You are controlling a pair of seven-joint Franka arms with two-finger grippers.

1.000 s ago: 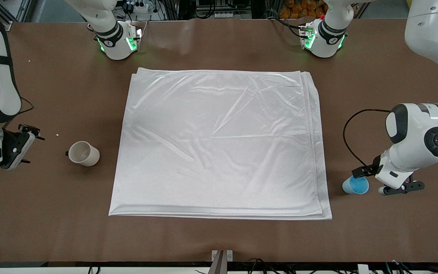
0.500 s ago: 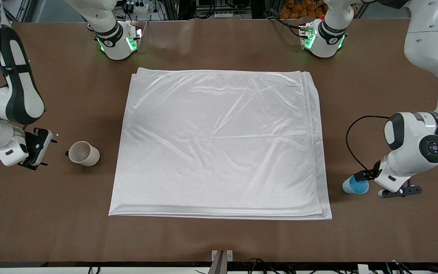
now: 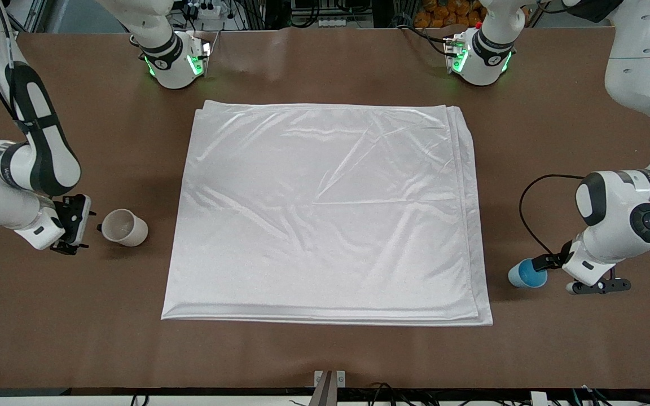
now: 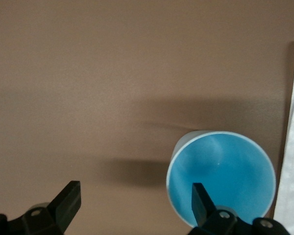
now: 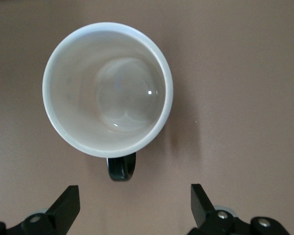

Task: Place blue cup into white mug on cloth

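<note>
The blue cup (image 3: 527, 274) stands upright on the bare table beside the cloth's (image 3: 325, 214) edge, toward the left arm's end. My left gripper (image 3: 573, 277) hangs open just beside it; in the left wrist view the left gripper (image 4: 134, 200) has one finger (image 4: 202, 200) over the blue cup's (image 4: 220, 176) rim and bare table between the fingers. The white mug (image 3: 124, 227) stands off the cloth toward the right arm's end. My right gripper (image 3: 74, 225) is open next to it. In the right wrist view the white mug's (image 5: 108, 88) black handle (image 5: 121, 168) points toward the right gripper (image 5: 134, 200).
The wrinkled cloth covers the middle of the brown table (image 3: 325, 355). Both arm bases (image 3: 175, 59) (image 3: 477, 56) stand at the table's edge farthest from the front camera. A black cable (image 3: 525, 208) loops from the left wrist over the table.
The right arm has swung in from the table's end until its gripper is close beside the mug. The left gripper has shifted slightly next to the blue cup.
</note>
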